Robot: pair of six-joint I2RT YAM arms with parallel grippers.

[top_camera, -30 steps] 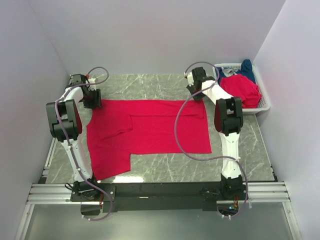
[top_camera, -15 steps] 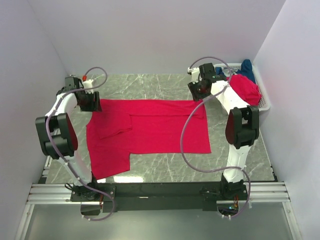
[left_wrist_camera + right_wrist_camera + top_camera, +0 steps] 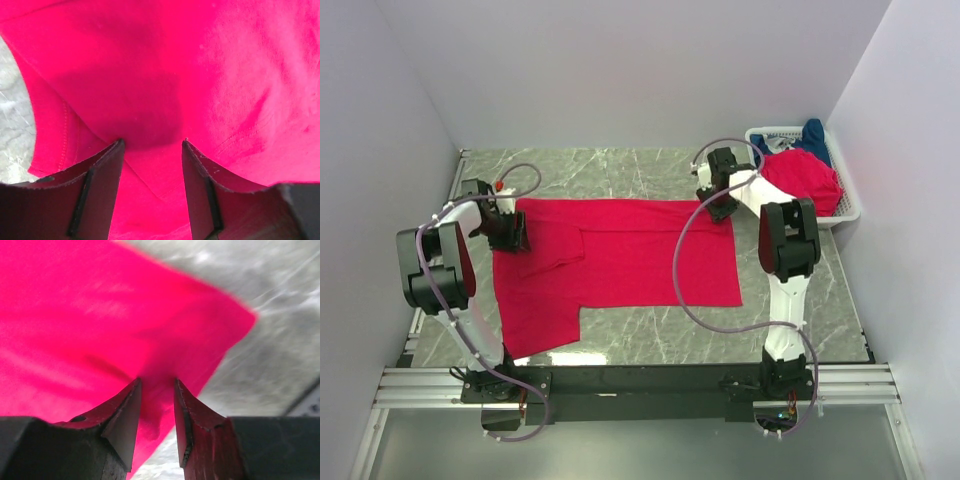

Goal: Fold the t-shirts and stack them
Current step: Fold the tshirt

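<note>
A bright red t-shirt [image 3: 620,255] lies spread flat across the marble table, partly folded, with a sleeve flap on its left half. My left gripper [image 3: 510,232] is open and pressed down on the shirt's far left corner. In the left wrist view its jaws [image 3: 152,142] straddle red cloth [image 3: 225,75]. My right gripper [image 3: 720,205] is open on the shirt's far right corner. In the right wrist view its jaws [image 3: 156,380] stand a little apart with red cloth [image 3: 75,315] between them. Another red t-shirt [image 3: 805,178] and a dark blue one [image 3: 812,135] lie in the basket.
A white mesh basket [image 3: 855,205] stands at the far right against the wall. Grey walls close in the table [image 3: 650,340] on three sides. Bare marble shows beside the cloth in the wrist views [image 3: 280,355] [image 3: 12,100]. Grey cables loop over the shirt.
Both grippers have moved nearer at the shirt's far corners. The left one moved nearer and to the right. The shirt's far edge has shifted slightly.
</note>
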